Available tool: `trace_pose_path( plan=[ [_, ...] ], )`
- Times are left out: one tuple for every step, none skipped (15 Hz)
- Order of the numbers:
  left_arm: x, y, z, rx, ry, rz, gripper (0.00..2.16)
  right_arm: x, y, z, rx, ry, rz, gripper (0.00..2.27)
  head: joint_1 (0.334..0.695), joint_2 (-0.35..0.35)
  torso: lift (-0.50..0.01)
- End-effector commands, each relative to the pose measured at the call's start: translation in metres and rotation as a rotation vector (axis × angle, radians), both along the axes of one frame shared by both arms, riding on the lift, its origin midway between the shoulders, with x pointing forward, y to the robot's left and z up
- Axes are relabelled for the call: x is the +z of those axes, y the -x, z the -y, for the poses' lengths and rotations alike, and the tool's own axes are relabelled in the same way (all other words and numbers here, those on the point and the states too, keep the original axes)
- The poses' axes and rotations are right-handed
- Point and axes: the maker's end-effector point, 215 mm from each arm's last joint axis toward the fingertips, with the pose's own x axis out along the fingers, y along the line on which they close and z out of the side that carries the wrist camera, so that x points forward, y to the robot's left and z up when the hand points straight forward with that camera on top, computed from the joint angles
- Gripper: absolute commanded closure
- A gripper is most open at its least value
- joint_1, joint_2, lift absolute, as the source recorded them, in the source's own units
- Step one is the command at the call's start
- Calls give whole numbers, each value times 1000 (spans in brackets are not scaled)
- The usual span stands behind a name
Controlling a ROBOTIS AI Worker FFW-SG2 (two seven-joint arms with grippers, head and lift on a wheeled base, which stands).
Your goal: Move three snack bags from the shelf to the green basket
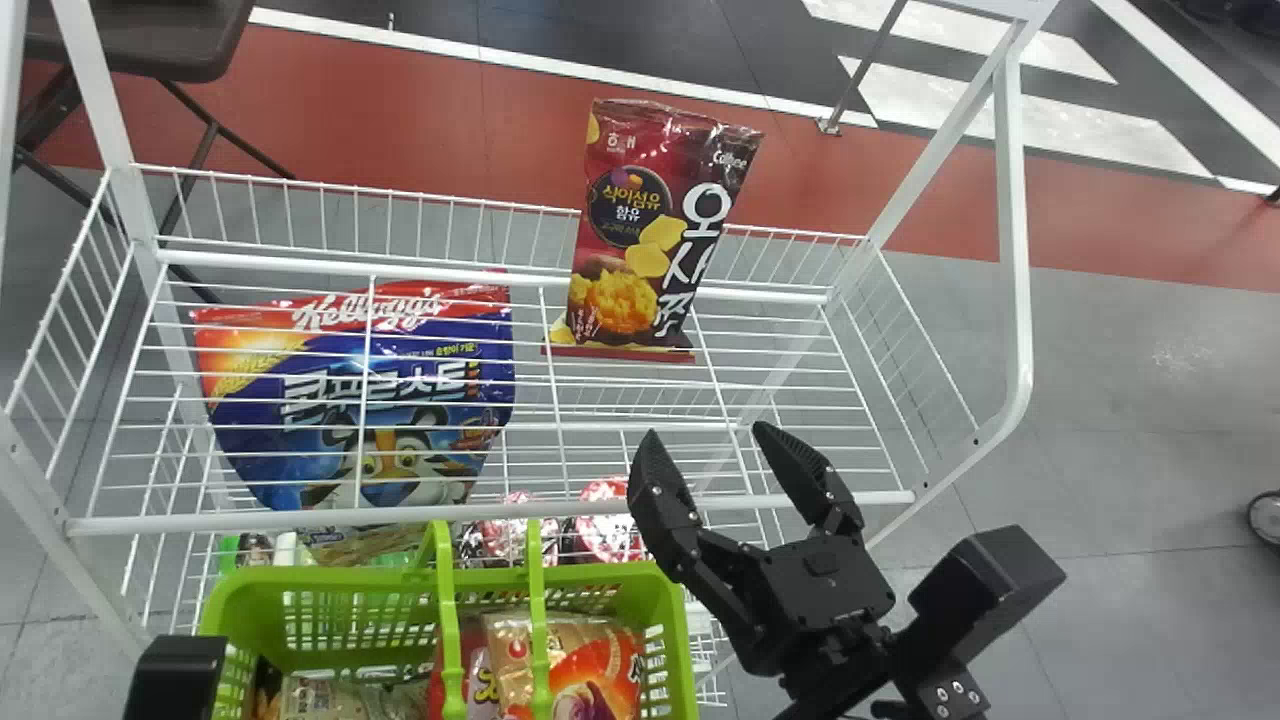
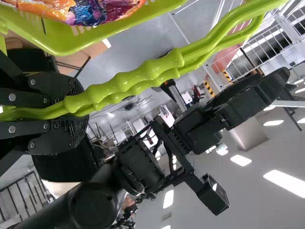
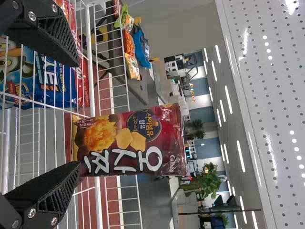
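The head view shows the right claw [image 1: 706, 436] spread wide with nothing between its fingers, over the front of the white wire shelf [image 1: 490, 513]. The task's glossy dark-red snack bag with yellow chips printed on it [image 1: 635, 235] stands upright on that shelf, ahead of the claw and a little to its left, apart from it. The left wrist view shows the left claw [image 2: 71, 112] clenched around the two ribbed green handles [image 2: 128, 81]. The right wrist view adds, beyond the right claw, orange and blue packets [image 3: 138, 45] on a dark table [image 3: 112, 50], a leafy plant [image 3: 207, 179] and a pale perforated panel [image 3: 267, 95].

The green plastic basket [image 1: 330, 580] sits nearer the robot than the shelf, left of the right claw, its handles raised. In it are a tan packet with an orange swirl [image 1: 570, 665], part of a red bag beside it, and more packets farther left.

Left of the right claw, a blue plastic bag with a red top [image 1: 365, 390] shows through the shelf's wires. Below are round tubs with red-and-white lids [image 1: 605, 535]. The shelf's rear wire rail runs behind the snack bag; a white frame post [image 1: 1015, 230] rises right of the claw.
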Motion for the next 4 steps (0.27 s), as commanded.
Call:
trace_pose_path(
  plan=[
    [1, 0, 0, 2, -1, 2, 1669, 0, 0, 0, -1, 0, 0, 80, 695, -350, -47],
    [1, 0, 0, 1, 0, 2, 1669, 1, 0, 0, -2, 0, 3, 80, 695, -350, -47],
    [1, 0, 0, 0, 0, 4, 1669, 0, 0, 1, -3, 1, 2, 80, 695, -350, -47],
    [1, 0, 0, 1, 0, 2, 1669, 0, 0, 2, -4, 2, 2, 80, 695, -350, -47]
  ],
)
